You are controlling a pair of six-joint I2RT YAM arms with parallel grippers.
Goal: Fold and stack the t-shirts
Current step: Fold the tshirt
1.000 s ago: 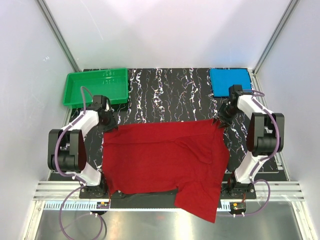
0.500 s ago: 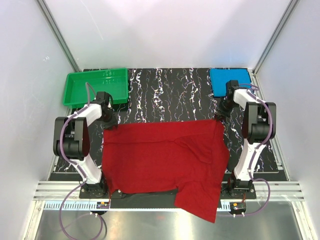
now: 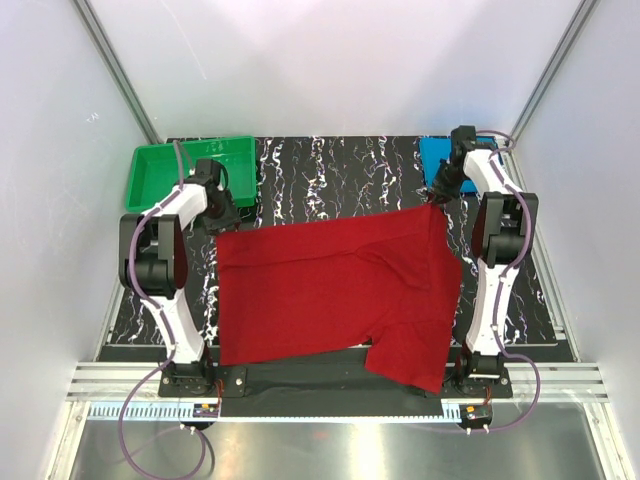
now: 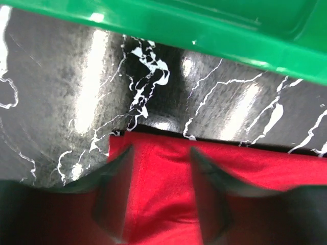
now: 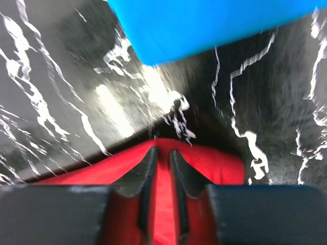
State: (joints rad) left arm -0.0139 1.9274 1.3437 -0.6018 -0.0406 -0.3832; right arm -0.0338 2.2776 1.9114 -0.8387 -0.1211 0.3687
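The deep red t-shirt (image 3: 330, 290) lies spread on the black marbled table, with its near right part over the front edge. My left gripper (image 3: 225, 215) is at the shirt's far left corner, beside the green tray. In the left wrist view its jaws (image 4: 161, 153) stand apart with flat red cloth (image 4: 255, 168) between them. My right gripper (image 3: 438, 195) is at the far right corner. In the right wrist view it (image 5: 162, 153) is shut on a ridge of red cloth (image 5: 214, 163). The flat blue tray lies just beyond, partly hidden by the right arm, and shows in the right wrist view (image 5: 214, 25).
A green plastic tray (image 3: 190, 148) stands at the far left, and its rim (image 4: 204, 25) is close ahead of the left fingers. White walls and metal posts close in the back and both sides. Bare marbled table lies between the tray and the blue one.
Both grippers moved toward the far side. The red shirt slid with them away from the near edge, and less of it hangs over the front. The right arm now reaches beside the blue tray.
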